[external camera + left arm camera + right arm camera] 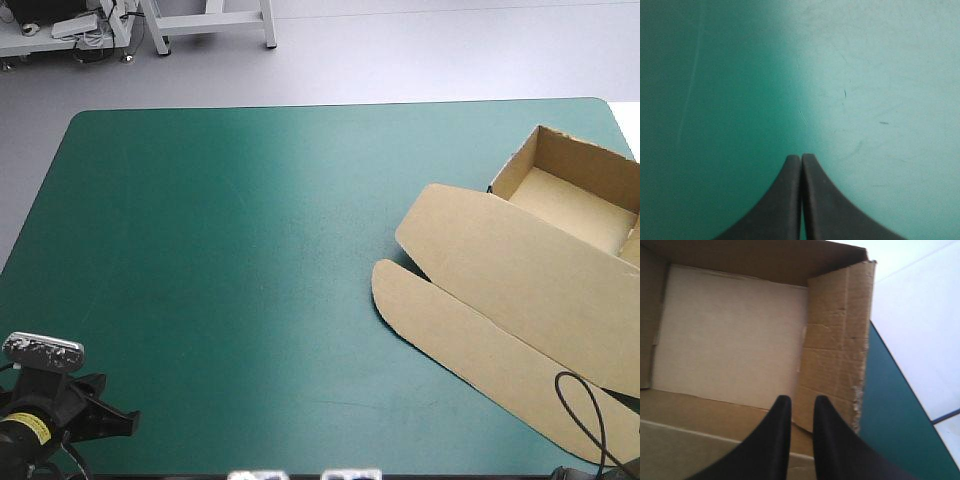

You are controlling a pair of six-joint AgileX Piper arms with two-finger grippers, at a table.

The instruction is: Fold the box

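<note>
The brown box (575,190) stands at the table's far right as an open tray, its lid (520,300) lying flat toward the front edge. In the right wrist view I look into the tray (730,335), with a creased side wall (837,340) ahead. My right gripper (802,401) hovers over the open tray, its fingers a narrow gap apart and nothing between them. It is out of the high view. My left gripper (801,159) is shut over the bare teal-green cover (865,100). In the high view the left gripper (118,420) sits at the front left corner, far from the box.
The tray's far corner reaches the table's right edge (622,125). Past the side wall, the right wrist view shows a strip of cover (890,410) and then pale floor. Teal-green cover (250,250) spreads over the left and middle.
</note>
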